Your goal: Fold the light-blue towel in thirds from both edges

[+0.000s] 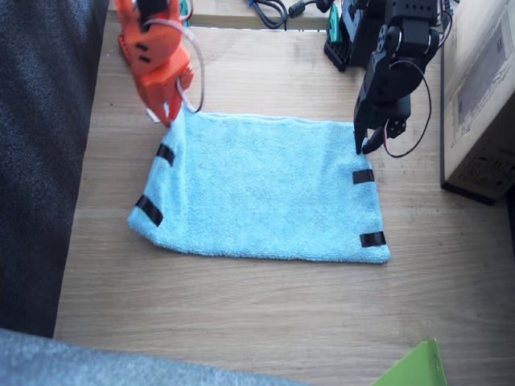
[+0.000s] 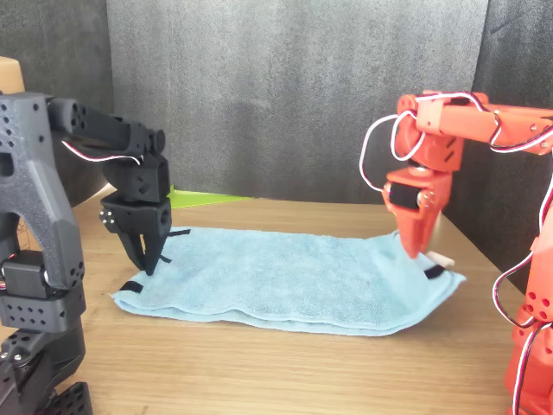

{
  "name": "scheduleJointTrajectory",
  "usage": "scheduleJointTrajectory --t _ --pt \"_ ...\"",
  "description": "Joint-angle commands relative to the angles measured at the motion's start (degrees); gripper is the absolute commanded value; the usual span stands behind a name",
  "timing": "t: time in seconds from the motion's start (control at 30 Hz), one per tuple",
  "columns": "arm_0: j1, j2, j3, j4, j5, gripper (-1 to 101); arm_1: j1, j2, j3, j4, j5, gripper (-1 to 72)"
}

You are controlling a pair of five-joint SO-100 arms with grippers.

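The light-blue towel (image 1: 265, 189) lies spread almost flat on the wooden table (image 1: 265, 322), and neither of its taped edges is folded over the middle, so I judge that both folds are left to do. The orange right gripper (image 1: 170, 117) appears pressed together on the towel's far corner by the white tag (image 2: 439, 258) and holds it slightly raised. The black left gripper (image 1: 366, 145) stands with its tips down at the opposite far corner, fingers only a little apart, and I cannot tell if it pinches the cloth.
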Motion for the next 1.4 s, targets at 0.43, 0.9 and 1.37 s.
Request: scheduleJointTrajectory --t 0.43,0.9,1.37 --pt "0.6 -0.4 1.5 -1.5 0.7 0 11.1 -13.1 -21.2 5.7 1.7 0.2" --pt "0.5 -0.4 1.4 -1.5 0.1 0 15.5 -23.2 -35.5 5.8 0.9 0.5" --pt "0.4 -0.5 1.4 -1.6 -0.1 0 22.8 -26.7 -46.5 5.8 1.4 21.0"
